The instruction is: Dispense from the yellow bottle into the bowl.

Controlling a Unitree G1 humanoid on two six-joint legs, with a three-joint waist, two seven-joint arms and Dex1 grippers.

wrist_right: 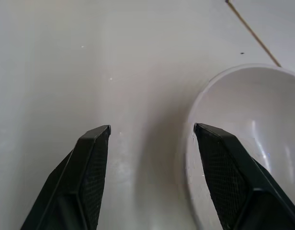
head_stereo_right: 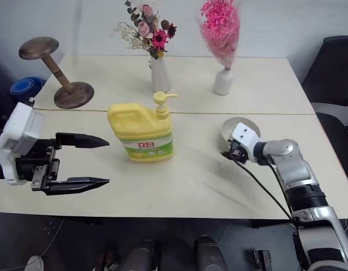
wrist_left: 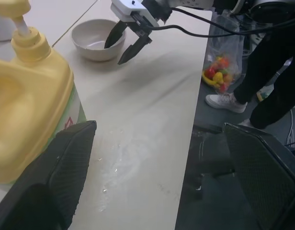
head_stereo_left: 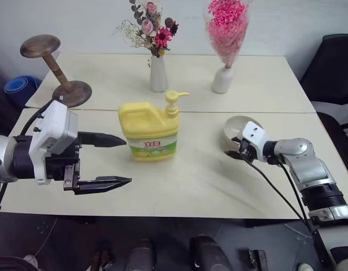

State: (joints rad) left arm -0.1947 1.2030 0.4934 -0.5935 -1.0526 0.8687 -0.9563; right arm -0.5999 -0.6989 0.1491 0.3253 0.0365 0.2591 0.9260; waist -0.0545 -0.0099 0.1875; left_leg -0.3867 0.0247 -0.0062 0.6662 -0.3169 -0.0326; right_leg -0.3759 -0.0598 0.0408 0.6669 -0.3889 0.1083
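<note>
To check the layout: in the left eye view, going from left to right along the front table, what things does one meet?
Left gripper → yellow bottle → bowl → right gripper, its tips at the bowl's near rim.

the yellow bottle looks like smooth plastic, the bowl glossy ceramic, the table matt and smooth.

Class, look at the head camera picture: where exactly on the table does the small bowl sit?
The bowl sits on the robot's right of the table, well apart from the yellow bottle at centre, with the right gripper straddling its near rim.
</note>
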